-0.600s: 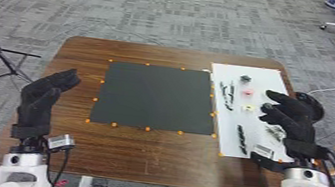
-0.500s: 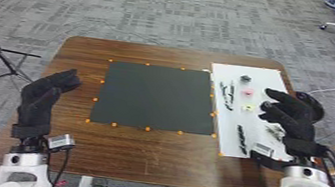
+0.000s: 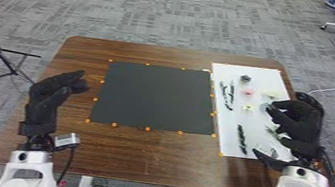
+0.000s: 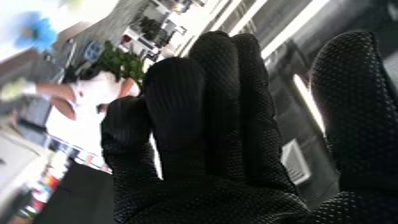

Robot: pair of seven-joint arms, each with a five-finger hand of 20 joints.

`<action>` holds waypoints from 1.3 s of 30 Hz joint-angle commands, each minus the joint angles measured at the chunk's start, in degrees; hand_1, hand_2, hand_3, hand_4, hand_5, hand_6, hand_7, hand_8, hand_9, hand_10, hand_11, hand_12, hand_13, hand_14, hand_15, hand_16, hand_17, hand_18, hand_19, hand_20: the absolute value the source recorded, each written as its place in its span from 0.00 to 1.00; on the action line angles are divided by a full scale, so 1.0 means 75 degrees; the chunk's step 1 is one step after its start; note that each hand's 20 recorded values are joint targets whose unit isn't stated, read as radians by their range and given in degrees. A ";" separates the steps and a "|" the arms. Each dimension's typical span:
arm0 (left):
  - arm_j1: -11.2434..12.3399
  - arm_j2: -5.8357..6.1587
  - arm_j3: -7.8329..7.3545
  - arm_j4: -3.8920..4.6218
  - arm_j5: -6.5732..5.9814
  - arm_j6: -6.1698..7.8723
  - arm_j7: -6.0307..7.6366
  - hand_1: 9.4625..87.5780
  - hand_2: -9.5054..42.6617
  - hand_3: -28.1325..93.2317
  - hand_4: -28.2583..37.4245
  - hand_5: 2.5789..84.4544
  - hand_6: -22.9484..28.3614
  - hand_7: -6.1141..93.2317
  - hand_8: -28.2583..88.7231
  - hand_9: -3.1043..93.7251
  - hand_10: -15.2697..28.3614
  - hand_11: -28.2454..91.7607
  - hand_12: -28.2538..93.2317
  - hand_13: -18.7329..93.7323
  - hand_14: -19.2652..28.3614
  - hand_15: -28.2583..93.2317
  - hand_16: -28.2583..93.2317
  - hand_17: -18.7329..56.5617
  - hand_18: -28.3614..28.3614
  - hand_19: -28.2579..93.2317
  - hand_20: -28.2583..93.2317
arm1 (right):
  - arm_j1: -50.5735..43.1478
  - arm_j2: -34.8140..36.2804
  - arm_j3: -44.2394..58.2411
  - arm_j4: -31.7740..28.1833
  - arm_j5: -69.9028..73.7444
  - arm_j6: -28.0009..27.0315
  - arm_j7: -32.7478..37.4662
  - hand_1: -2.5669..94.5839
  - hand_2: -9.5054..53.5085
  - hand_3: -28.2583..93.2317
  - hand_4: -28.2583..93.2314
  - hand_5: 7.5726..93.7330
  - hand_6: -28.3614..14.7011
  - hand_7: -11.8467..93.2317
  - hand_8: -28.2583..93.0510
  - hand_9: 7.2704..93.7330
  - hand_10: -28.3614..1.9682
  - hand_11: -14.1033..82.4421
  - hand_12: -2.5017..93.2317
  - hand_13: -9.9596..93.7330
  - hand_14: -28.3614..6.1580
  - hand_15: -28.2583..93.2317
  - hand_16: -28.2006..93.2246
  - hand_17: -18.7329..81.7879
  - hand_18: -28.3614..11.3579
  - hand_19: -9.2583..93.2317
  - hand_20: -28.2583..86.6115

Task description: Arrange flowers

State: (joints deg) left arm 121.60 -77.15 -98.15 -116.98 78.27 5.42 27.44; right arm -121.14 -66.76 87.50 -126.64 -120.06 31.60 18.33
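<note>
Brown wooden counter [image 3: 113, 153] underneath it all. On it, a dark grey square mat [image 3: 155, 97], orange dots round its border; at its 3 o'clock, a white rectangular sheet [image 3: 264, 74]. Left robot hand [image 3: 50, 89], black-gloved, at the mat's 9 o'clock, released, fingers relaxed. Right robot hand [image 3: 300, 120], same glove, over the sheet's 3 o'clock edge, fingers extended, thumb apart, grasping nothing. Slender dark stems [image 3: 241, 138] on the sheet toward 7 o'clock, more dark pieces [image 3: 226, 94] toward 10. Small flower heads: dark grey [image 3: 245, 78] at the sheet's 12, pink [image 3: 248, 92] just below, cream [image 3: 271, 94] toward 1, pale yellow [image 3: 247, 107] near centre. Progress: every piece I can make out lies on the sheet. Reads as barely begun; picking up, placing and composing all left, presumably on the mat.
</note>
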 commanded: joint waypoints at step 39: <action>0.0624 0.0082 -0.0451 -0.0459 -0.0180 -0.0020 -0.0549 0.24 0.01 0.78 0.08 0.66 0.47 0.22 0.18 0.62 0.68 0.43 0.36 0.61 0.82 0.52 0.24 0.38 0.78 0.57 0.57 | 0.0528 0.1431 -0.1208 0.0412 -0.2935 -0.5730 0.2570 0.42 0.00 0.69 0.11 0.55 0.57 0.42 0.20 0.78 0.52 0.56 0.43 0.91 0.72 0.78 0.56 0.70 0.21 1.00 0.79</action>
State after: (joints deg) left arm 125.54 -76.12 -101.27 -119.86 77.20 5.61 23.94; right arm -114.65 -54.60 81.11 -124.98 -139.74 -13.72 36.12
